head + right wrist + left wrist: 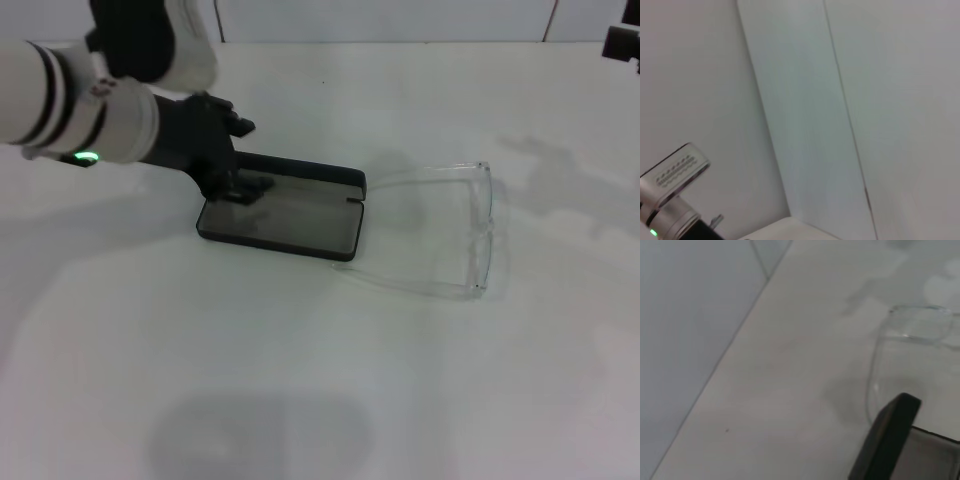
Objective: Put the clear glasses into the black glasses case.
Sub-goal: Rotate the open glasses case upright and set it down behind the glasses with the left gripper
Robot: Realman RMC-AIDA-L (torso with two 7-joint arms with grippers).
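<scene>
The left gripper (238, 185) sits at the open black glasses case (285, 215), fingers too hidden to tell, while the clear glasses (455, 235) lie beside it, waiting to be picked up.

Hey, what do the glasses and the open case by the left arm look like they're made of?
The clear glasses look like colourless transparent plastic: the table shows straight through, with only the edges catching light. The black glasses case looks like a rigid matte black shell with a smooth grey lining; whether plastic or covered board is unclear. The left tool is at its far end.
</scene>
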